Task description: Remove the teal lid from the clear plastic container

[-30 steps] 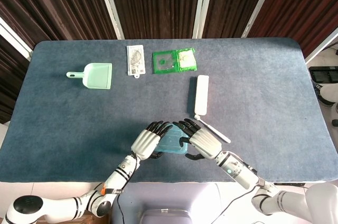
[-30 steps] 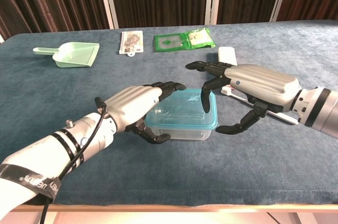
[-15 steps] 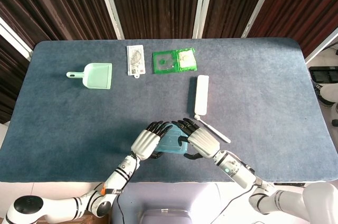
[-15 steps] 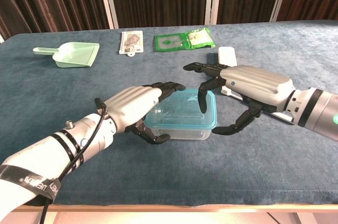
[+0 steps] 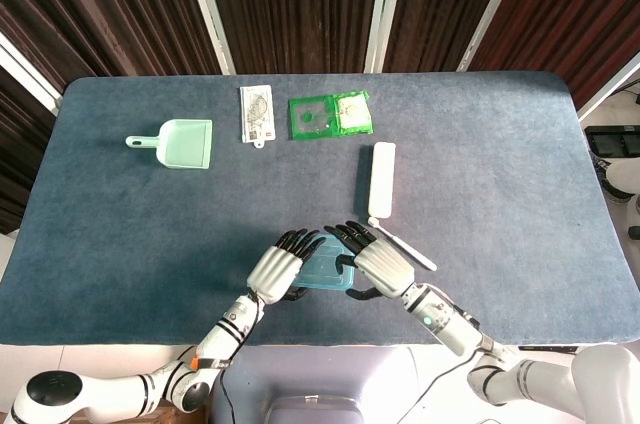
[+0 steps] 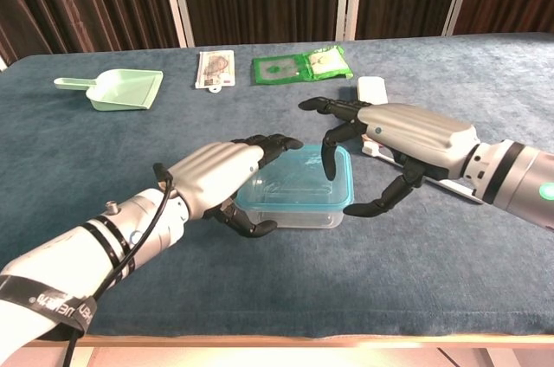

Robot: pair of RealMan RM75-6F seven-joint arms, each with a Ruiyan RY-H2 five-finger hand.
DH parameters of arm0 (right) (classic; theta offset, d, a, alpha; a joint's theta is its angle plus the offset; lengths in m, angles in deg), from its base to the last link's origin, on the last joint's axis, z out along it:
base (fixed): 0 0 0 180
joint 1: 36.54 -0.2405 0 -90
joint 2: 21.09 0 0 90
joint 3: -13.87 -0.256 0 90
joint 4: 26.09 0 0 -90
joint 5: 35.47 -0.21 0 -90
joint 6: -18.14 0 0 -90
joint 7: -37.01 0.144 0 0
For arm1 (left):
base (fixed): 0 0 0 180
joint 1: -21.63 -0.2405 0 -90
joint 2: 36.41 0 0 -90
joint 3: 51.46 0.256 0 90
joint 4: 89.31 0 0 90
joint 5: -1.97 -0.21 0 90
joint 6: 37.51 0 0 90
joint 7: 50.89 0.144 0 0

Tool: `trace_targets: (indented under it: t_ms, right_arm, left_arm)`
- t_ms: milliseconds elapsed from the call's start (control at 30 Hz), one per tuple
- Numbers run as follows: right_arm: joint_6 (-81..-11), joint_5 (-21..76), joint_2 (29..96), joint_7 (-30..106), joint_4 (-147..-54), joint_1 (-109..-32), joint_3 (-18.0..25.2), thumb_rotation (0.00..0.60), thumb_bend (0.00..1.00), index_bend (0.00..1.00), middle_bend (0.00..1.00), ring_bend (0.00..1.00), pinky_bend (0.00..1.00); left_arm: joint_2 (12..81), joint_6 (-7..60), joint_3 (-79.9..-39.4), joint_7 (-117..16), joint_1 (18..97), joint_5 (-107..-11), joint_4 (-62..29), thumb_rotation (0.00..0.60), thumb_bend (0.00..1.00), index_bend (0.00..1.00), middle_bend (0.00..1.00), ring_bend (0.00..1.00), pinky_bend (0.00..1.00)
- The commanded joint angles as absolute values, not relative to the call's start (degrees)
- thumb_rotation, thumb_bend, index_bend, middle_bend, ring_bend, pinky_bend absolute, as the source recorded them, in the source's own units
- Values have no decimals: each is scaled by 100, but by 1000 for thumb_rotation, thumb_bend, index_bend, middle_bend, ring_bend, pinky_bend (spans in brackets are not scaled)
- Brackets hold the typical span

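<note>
Since the earlier frames, the right hand (image 6: 407,138) has been shifted slightly toward the box (image 6: 299,198), and its fingers now reach over the right edge of the lid (image 6: 303,177); the box and the left hand (image 6: 221,178) are unchanged in place.

The box is set on the table (image 6: 485,64), near the front edge, with the teal lid still seated on it. The left hand is laid against the left side of the box: its fingers rest on the lid's top near the left rim, and the thumb is curled under at the front left corner. The box is thus gripped by this hand.

The right hand is held spread at the right side of the box. One fingertip is pointed down at the lid's right portion; whether contact is made cannot be told. The thumb is extended low, touching the box at its front right corner. Nothing is held by this hand.

Behind the box and to its right, a white bar (image 5: 381,179) and a white stick (image 5: 405,247) are laid. Well behind the box, a green packet (image 5: 331,114) and a card (image 5: 258,114) are placed. Far behind and to the left, a dustpan (image 5: 176,142) is placed.
</note>
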State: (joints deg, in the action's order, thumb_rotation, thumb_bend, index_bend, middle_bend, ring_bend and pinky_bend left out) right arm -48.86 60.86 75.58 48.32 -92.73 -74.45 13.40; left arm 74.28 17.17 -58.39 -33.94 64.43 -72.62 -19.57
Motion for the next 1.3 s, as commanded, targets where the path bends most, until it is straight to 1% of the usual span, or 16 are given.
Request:
trace_targets:
  t_ms: [33, 667, 933, 1300]
  right_arm:
    - [-4888, 6058, 7544, 4809, -9313, -7451, 1313, 600, 344, 635, 111, 0, 0]
    - [-4927, 6018, 7527, 4659, -9366, -7493, 1269, 600, 344, 638, 118, 0, 0]
    - [-4987, 6006, 7471, 4565, -9430, -7545, 1167, 600, 343, 638, 119, 0, 0]
    - [-5196, 6081, 7477, 4495, -9360, -7580, 1091, 600, 344, 632, 125, 0, 0]
  left_arm:
    - [7441, 1745, -5815, -3405, 6439, -7312, -1985, 600, 348, 0, 570, 522, 721]
    - [7406, 1770, -5759, -3411, 6392, -7418, -1954, 600, 350, 0, 575, 527, 723]
    - [7378, 1773, -5719, -3433, 6366, -7461, -1889, 600, 350, 0, 574, 527, 723]
    - [7275, 1790, -5663, -3559, 6323, -7559, -1772, 600, 349, 0, 575, 526, 724]
